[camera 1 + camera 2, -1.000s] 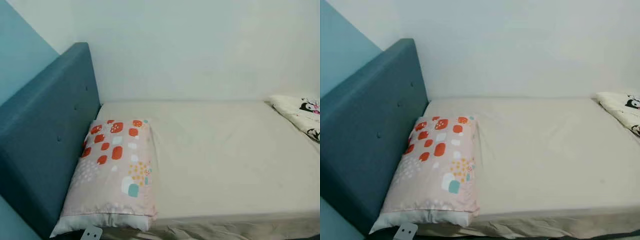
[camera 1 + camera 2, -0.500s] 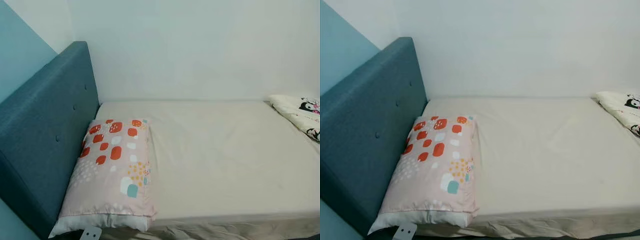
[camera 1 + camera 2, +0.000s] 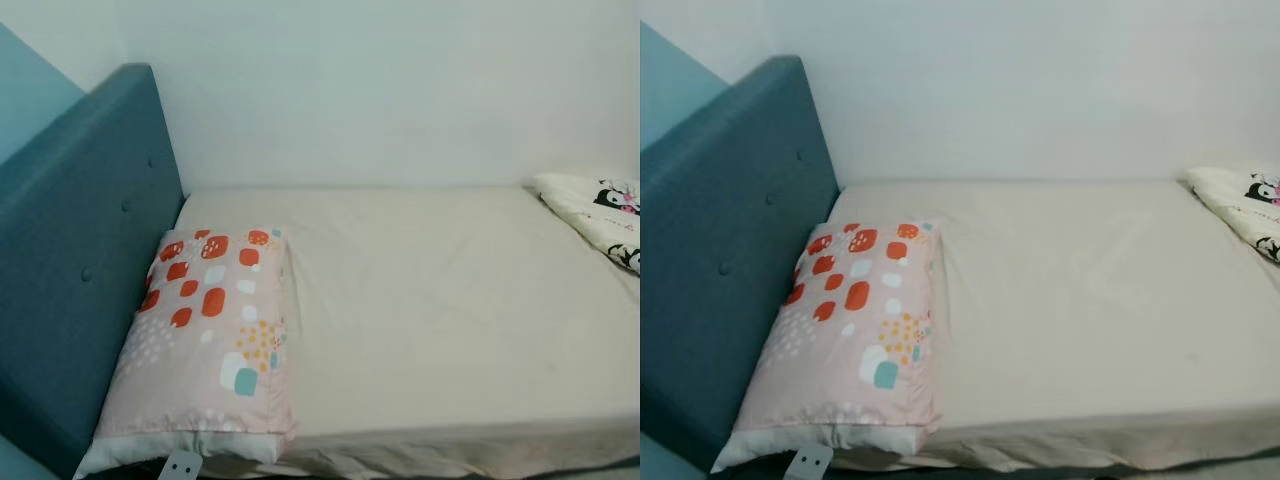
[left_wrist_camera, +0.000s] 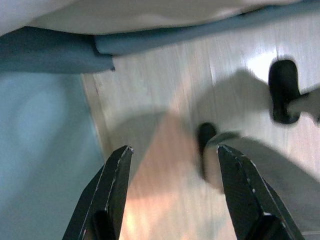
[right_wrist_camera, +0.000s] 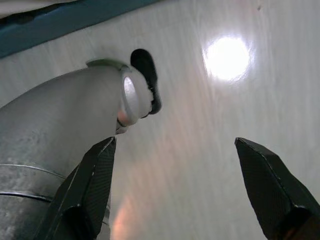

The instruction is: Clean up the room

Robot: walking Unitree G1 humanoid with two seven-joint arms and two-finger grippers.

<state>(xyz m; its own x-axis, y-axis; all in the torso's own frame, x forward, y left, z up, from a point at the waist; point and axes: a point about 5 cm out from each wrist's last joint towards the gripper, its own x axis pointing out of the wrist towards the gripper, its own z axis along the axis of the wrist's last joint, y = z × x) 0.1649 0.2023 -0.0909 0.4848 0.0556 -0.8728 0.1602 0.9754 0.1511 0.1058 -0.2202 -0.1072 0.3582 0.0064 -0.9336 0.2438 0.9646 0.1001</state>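
Before us, in our head views, lies a bed (image 3: 450,320) with a smooth cream sheet, running from a blue padded headboard (image 3: 70,260) at nine o'clock toward a white wall (image 3: 400,90) at twelve o'clock. At about eight o'clock on the mattress we see a pink pillow (image 3: 205,340) printed with red, white, yellow and teal patches, lying flat with its long side just beside the headboard and its white hem at the bed's near edge. Just below that hem, at seven o'clock, a small white tag-like thing (image 3: 180,466) peeks out; we cannot tell what it is. At three o'clock, on the far corner of the bed, rests a bunched white blanket (image 3: 595,212) with black and pink cartoon figures, well apart from the pillow. Our left gripper (image 4: 172,152) hangs over the pale wooden floor (image 4: 160,90) near the bed's blue base (image 4: 55,52), its two black fingers spread with nothing between them. Our right gripper (image 5: 175,147) also hangs above the glossy floor, fingers set wide and holding nothing, with our own silver leg (image 5: 50,115) and black foot (image 5: 146,75) beside it.
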